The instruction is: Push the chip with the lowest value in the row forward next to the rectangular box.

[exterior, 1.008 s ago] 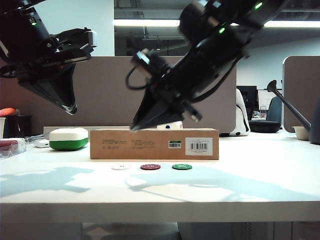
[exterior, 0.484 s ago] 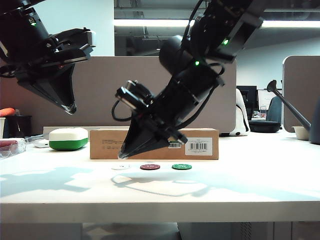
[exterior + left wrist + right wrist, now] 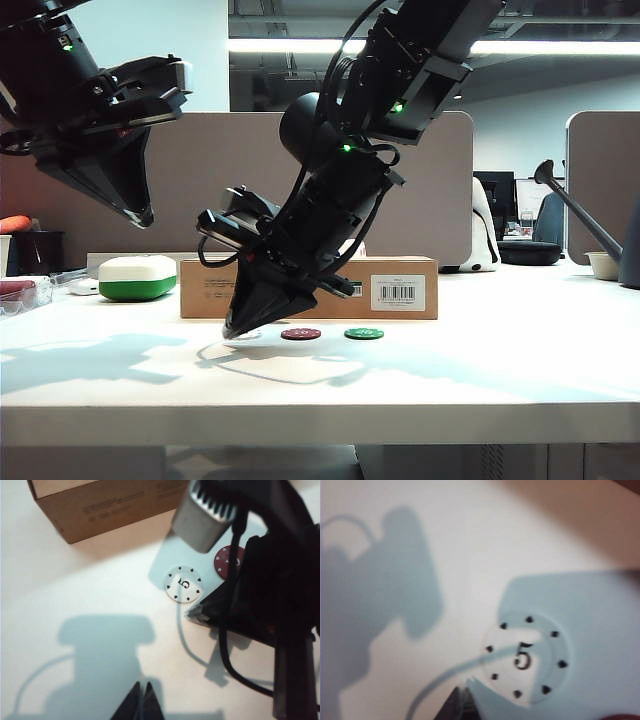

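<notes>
Now right gripper (image 3: 232, 331) is down at table level, fingers together, tip just beside the white chip (image 3: 526, 655) marked 5. Beyond the tip: bare table (image 3: 520, 370), then the rectangular box (image 3: 400, 275), nothing between. Dark red chip (image 3: 301, 334) and green chip (image 3: 364, 333) sit alongside. Left gripper (image 3: 143, 217) hangs high, closed, well apart, above a white-and-green case (image 3: 137, 277).

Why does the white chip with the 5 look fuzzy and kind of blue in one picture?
In the right wrist view the white chip is very close and slightly blurred, lying in the bluish shadow of the right claw. In the left wrist view the same chip looks sharp, partly shaded, and the left claw casts its own shadow on the table.
</notes>
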Tool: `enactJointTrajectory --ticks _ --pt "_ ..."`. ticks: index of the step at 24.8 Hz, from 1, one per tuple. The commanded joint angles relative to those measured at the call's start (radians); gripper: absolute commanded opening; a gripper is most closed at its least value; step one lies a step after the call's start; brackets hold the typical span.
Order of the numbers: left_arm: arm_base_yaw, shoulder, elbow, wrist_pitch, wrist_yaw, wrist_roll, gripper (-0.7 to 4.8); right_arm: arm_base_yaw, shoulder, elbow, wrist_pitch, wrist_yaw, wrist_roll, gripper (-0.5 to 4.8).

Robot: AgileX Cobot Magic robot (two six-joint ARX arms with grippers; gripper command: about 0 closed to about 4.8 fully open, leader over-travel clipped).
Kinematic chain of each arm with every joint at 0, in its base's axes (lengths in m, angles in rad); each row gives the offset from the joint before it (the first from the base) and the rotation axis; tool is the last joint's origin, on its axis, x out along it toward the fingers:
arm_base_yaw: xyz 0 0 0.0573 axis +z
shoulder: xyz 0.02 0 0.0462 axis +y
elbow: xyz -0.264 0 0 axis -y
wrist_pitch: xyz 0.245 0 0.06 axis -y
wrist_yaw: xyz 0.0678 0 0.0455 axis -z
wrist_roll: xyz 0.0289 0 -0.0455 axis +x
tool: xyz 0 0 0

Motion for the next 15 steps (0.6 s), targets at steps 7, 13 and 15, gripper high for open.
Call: enactJointTrajectory --ticks 7,13,15 --pt "-0.002 -0.003 0.003 0.009 0.0 0.003 -0.05 0.0 0.0 0.007 0.013 0.088 -0.001 -0.09" --pt "-0.002 -0.003 0.003 0.009 0.0 0.003 -0.05 0.002 0.0 0.007 0.018 0.092 -0.001 -0.09" --pt "-0.002 -0.003 0.003 0.009 0.0 0.003 -0.05 0.002 0.0 0.007 0.025 0.092 -0.001 -0.09"
